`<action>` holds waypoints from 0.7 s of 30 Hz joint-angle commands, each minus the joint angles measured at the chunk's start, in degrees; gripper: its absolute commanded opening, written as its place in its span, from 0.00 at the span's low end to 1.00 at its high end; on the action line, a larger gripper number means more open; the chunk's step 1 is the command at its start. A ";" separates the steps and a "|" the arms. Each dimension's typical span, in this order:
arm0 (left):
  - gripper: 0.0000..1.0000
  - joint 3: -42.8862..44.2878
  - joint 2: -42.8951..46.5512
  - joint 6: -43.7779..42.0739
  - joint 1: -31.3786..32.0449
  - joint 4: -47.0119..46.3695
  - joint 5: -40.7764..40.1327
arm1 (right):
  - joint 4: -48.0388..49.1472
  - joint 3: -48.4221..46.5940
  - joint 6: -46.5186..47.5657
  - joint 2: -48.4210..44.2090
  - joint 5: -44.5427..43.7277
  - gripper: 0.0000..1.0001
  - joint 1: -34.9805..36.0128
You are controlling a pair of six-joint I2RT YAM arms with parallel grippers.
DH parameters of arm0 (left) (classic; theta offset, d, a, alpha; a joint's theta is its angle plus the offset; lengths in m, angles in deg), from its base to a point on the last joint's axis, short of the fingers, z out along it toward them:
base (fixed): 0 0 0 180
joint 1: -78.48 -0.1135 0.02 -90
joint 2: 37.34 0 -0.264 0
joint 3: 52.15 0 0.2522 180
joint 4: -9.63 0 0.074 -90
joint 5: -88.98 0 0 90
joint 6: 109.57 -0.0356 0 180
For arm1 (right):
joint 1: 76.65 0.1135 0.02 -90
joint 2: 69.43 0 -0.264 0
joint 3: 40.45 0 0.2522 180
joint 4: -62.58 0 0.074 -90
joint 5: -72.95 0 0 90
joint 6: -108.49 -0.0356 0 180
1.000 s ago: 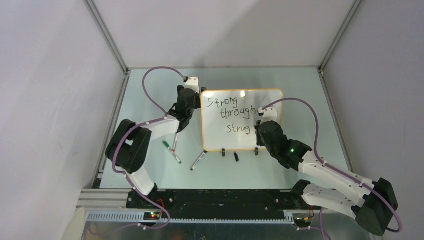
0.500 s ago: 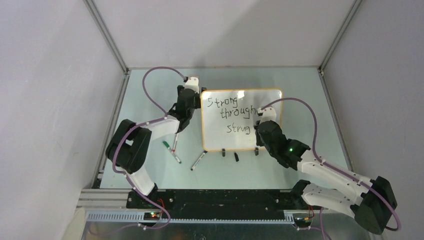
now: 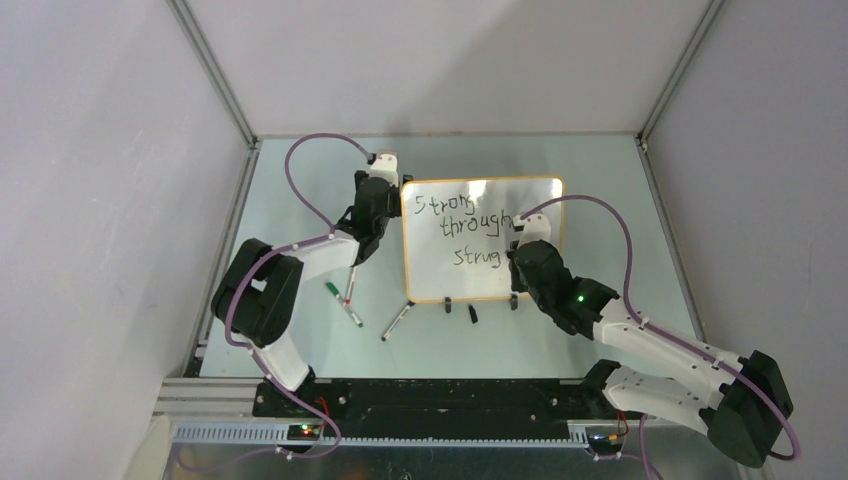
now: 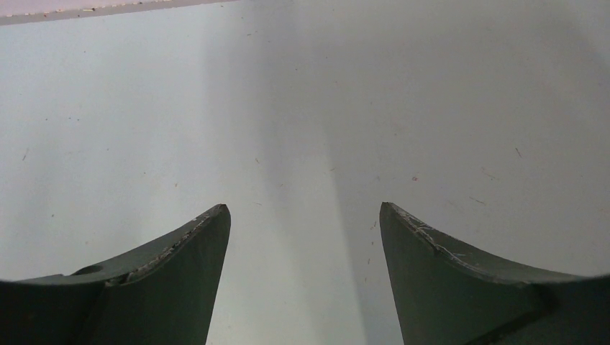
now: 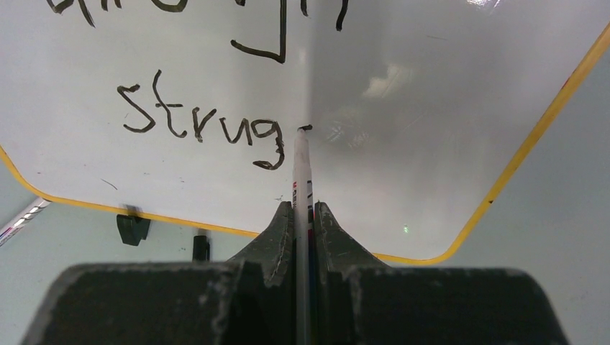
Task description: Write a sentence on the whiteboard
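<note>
One whiteboard (image 3: 435,275) lies on the table (image 3: 300,180), carrying three lines of writing (image 3: 470,226) and two black clip feet (image 3: 447,305) on its near edge. One marker (image 5: 301,158) sits in the right gripper (image 5: 303,208). At least three loose markers (image 3: 397,322) lie off the board's near-left corner. One small black cap (image 3: 473,313). Two arms (image 3: 320,255).

The whiteboard (image 3: 430,275) lies on the table (image 3: 300,200), with loose markers (image 3: 397,321) just off its near-left corner.

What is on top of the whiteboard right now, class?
Black lettering reading "Strong through strug" on the whiteboard, with the marker, held in the shut right gripper, touching just after the g. The spot under its tip is covered.
</note>
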 commanded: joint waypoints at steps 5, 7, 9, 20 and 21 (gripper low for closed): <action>0.82 -0.20 1.12 0.04 0.26 -2.27 0.57 | -0.64 -0.37 -1.21 0.35 0.97 0.00 -0.35; 0.82 -0.21 1.11 0.06 0.23 -2.23 0.56 | -1.10 -0.33 -1.46 0.09 1.01 0.00 -0.27; 0.82 -0.23 1.06 0.06 0.23 -2.23 0.59 | -1.86 -0.37 -1.78 -0.17 0.81 0.00 -0.21; 0.82 -0.22 1.12 0.01 0.28 -2.26 0.54 | -3.91 -0.36 -2.93 -0.77 -1.35 0.00 -0.08; 0.82 -0.19 1.08 0.04 0.25 -2.27 0.52 | -3.79 -0.35 -2.78 -0.99 -1.54 0.00 -0.08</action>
